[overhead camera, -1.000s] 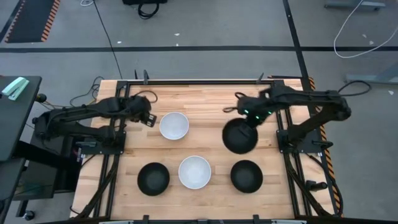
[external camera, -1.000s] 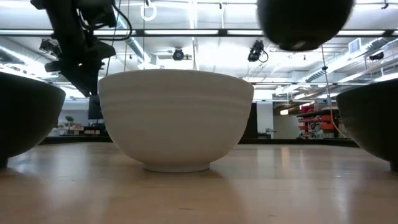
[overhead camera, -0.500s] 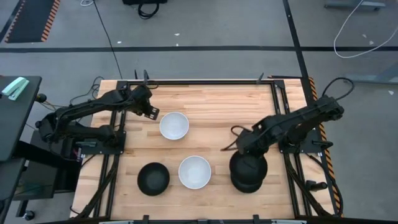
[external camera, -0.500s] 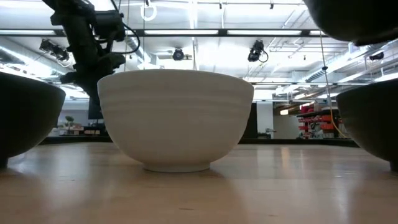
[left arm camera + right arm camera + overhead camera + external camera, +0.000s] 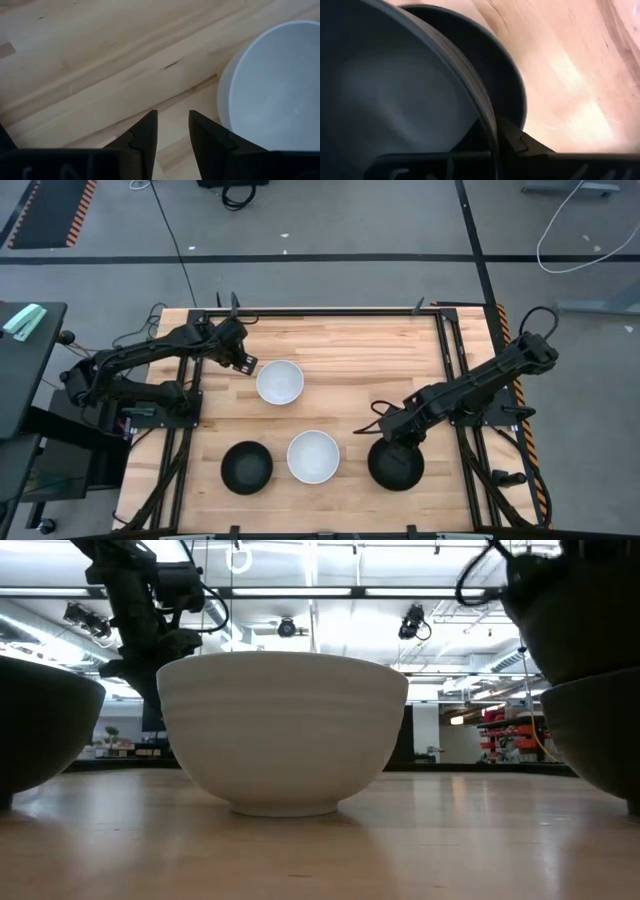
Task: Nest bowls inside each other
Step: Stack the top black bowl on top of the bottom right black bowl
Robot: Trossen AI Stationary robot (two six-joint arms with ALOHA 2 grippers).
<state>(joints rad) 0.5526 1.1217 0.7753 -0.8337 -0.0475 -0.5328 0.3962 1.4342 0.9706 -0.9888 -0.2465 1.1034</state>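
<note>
Two white bowls stand on the table: one (image 5: 280, 382) toward the far left and one (image 5: 313, 456) near the middle, which fills the low view (image 5: 283, 730). A lone black bowl (image 5: 246, 467) stands at the near left. My right gripper (image 5: 393, 435) is shut on another black bowl (image 5: 575, 610), which sits over and partly inside the near-right black bowl (image 5: 600, 730). My left gripper (image 5: 172, 120) is open just left of the far white bowl (image 5: 275, 95) and touches nothing. My right gripper holds the upper black bowl by its rim (image 5: 487, 115), with one finger inside and one finger (image 5: 516, 141) outside. It comes from above and from the far side. The bowl's bottom is inside the lower black bowl (image 5: 512, 85); whether it rests there I cannot tell.
The wooden table (image 5: 340, 340) has bare board along its far side and between the bowls. Metal frame rails (image 5: 450, 360) run along both sides by the arm bases. Beyond the table is a workshop room.
My right gripper has carried its black bowl from the table's far right toward the near edge and down, so that it now stands over and partly inside the near-right black bowl. The other bowls have stayed where they were.
</note>
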